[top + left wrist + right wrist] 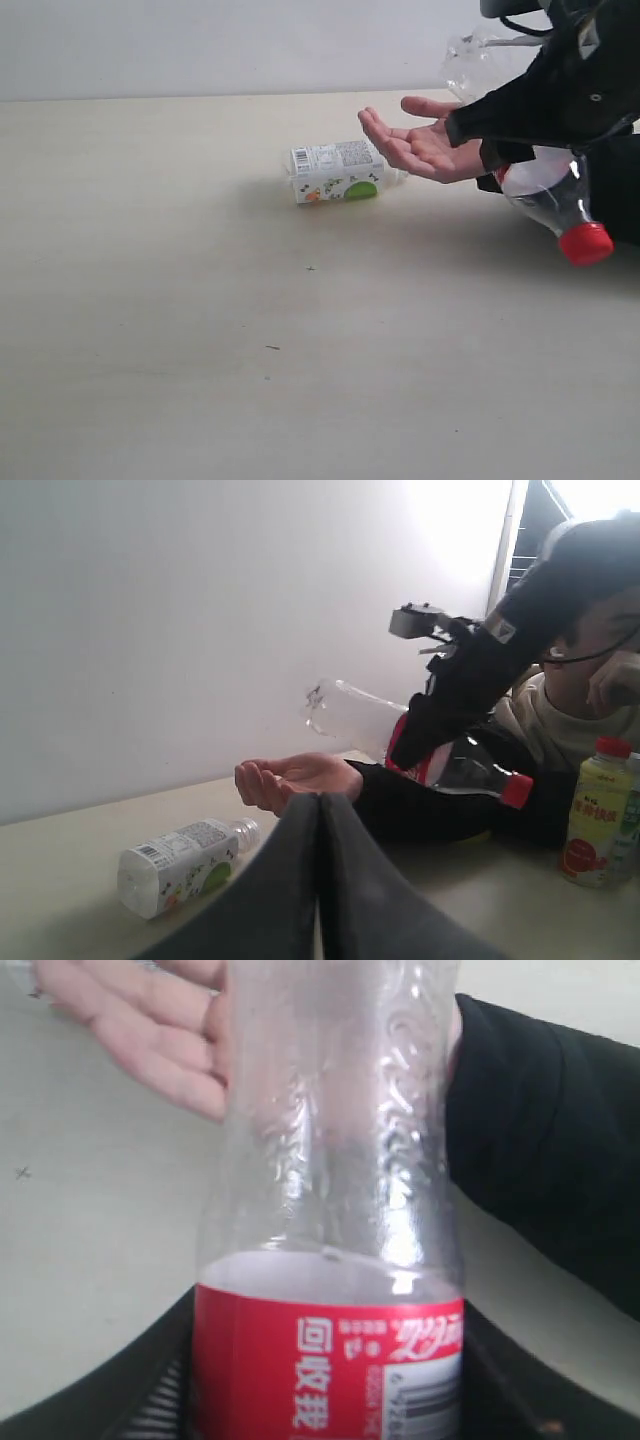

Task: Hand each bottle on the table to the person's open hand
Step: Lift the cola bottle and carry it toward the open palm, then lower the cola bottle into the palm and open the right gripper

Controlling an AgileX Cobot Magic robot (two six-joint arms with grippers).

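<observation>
Two pincers appear, and only one carries a load. Items run from left to right.

My left pincer shows only in its own wrist view. Its jaws are pressed together on nothing, and it sits low near the table.

Next is the white-labelled bottle, lying on its side on the table. Its long axis runs left to right across the exterior view, with the open, capless neck toward the person's open hand. That hand is palm up with fingers extended, near the lying bottle's neck, on an arm in a black sleeve.

Right of the hand, my right pincer grips the red-labelled bottle across its label, jaws spread wide around the body. This bottle is clear of the table and its long axis is tilted. The red cap is low and toward the camera, and the clear base is raised and aimed over the palm. Base and palm look apart, not touching.

Farthest right in the left wrist view, a yellow bottle stands upright by the person.

As I judge it, the step in hand is offering the red-labelled bottle, which is not yet delivered. The next move calls for lowering the body onto the palm and parting the jaws only once the hand bears it. With this tilt it could otherwise slide cap-first. The white-labelled bottle seems to await a later turn.
</observation>
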